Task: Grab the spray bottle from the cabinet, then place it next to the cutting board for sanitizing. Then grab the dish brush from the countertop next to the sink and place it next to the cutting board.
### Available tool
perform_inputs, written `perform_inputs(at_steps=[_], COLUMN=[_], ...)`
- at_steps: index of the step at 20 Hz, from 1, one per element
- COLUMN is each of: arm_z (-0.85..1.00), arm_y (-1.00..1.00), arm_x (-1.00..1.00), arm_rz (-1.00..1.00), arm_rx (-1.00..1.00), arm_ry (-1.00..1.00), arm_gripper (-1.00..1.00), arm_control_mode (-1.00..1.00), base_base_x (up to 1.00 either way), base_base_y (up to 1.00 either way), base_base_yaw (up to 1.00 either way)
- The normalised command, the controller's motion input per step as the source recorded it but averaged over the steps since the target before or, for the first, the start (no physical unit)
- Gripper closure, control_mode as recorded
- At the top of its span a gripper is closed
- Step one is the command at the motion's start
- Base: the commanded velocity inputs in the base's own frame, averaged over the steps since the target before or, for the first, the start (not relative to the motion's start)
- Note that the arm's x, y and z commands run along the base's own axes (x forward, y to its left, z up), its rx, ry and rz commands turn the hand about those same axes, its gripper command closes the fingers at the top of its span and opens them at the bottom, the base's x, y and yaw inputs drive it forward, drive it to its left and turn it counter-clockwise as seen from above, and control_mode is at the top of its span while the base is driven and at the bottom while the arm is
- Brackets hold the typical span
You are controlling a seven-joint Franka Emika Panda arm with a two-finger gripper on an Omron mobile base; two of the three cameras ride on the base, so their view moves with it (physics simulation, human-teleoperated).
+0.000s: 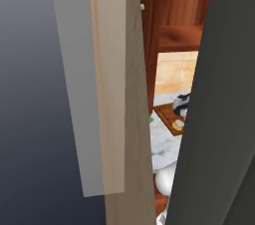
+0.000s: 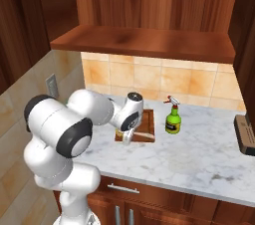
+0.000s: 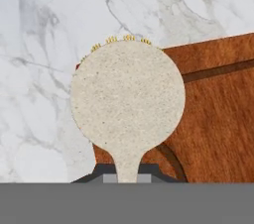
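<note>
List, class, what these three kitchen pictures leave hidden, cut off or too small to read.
- Cutting board: left base view, mostly behind pale and dark panels.
- End effector fingers: hand view, partly hidden behind the grey band.
- Spray bottle label: right base view, too small to read.
- Dark object: right base view, cut by the right edge.

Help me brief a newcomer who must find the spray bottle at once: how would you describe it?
Start at the white marble countertop under the open wooden cabinet. On it lies a brown cutting board, and just to its right, near the tiled wall, stands the spray bottle, upright. It is the one small green bottle there, with a red trigger head.
</note>
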Motion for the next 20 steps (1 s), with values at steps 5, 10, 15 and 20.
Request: perform_inputs(at_steps=[5, 10, 15, 20], arm_z=[0.04, -0.31, -0.34, -0.29], arm_y=[0.0, 0.0, -0.01, -0.01], arm_x=[-0.56, -0.13, -0.08, -0.16], arm_rz=[0.0, 0.04, 0.08, 0.08], arm_rx=[0.0, -0.03, 0.0, 0.0], arm_ry=[-0.13, 0.0, 0.0, 0.0], arm_gripper=[1.0, 1.0, 1.0, -1.0], arm_control_mode=[-1.0, -1.0, -1.0, -1.0], base_base_x=[0.0, 0.0, 0.0, 0.0], base_base_y=[0.0, 0.0, 0.0, 0.0], base_base_yaw=[0.0, 0.0, 0.0, 0.0])
